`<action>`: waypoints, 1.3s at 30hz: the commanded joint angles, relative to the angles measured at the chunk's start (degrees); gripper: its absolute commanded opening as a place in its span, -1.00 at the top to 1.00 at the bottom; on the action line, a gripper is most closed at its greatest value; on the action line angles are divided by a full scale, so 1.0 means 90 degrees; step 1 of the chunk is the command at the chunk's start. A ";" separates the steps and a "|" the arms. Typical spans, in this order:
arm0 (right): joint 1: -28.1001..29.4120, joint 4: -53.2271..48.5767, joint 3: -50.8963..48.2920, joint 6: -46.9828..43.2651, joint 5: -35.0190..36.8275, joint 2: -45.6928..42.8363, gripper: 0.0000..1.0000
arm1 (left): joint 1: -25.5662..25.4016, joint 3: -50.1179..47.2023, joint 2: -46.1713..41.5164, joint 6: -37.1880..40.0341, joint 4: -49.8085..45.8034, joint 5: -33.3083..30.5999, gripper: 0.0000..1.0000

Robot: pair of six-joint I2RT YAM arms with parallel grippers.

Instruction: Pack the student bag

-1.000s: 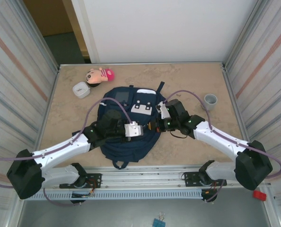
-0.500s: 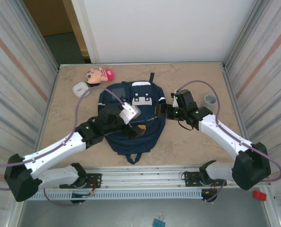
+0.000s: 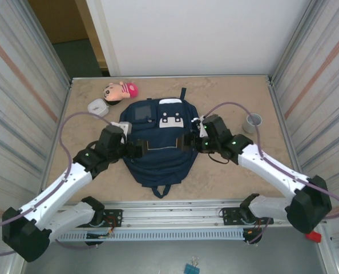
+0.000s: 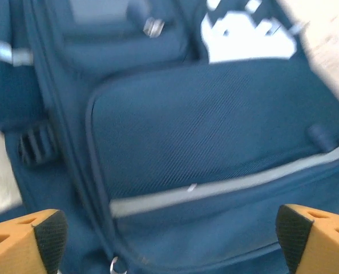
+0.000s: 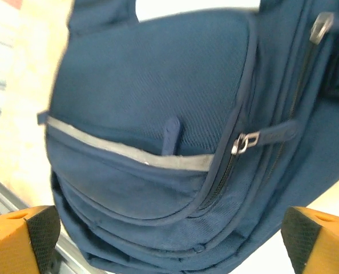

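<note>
The left hand (image 4: 170, 234) and right hand (image 5: 169, 234) have let go of the student bag (image 3: 158, 157) (both now spread wide).

Matt, woven-cloth student bag (image 4: 215, 131)

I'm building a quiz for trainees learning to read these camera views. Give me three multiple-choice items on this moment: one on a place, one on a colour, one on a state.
1. Relative to the backpack, where is the grey cup?
A) left
B) right
C) on top

2. What colour is the backpack?
A) red
B) navy blue
C) green

3. How are the left fingers?
A) spread, holding nothing
B) shut on a strap
C) shut on a doll

Answers:
1 B, the overhead view shows the grey cup off the backpack's right side.
2 B, every view shows navy fabric.
3 A, the left wrist view shows both tips far apart over the backpack.
</note>
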 commanded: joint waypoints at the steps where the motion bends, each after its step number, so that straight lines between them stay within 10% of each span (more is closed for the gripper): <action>1: 0.0113 0.0163 -0.0369 0.0355 -0.0047 0.0713 -0.95 | 0.0021 -0.0627 0.0055 -0.0810 -0.0128 -0.0233 -0.83; 14: -0.0469 0.1454 -0.1182 0.0861 0.0123 0.1995 -0.49 | -0.0075 -0.1479 0.1843 -0.1162 0.2389 0.0379 -0.02; 29: -0.1790 0.0812 -0.0995 -0.0027 -0.0390 0.1351 -0.49 | -0.0378 0.0893 0.4591 -0.0687 0.3526 0.0816 -0.09; 39: -0.2363 -0.0686 -0.0399 -0.1034 0.0621 -0.0667 -0.77 | -0.0550 0.0720 0.1991 0.0224 0.2128 -0.1347 -0.65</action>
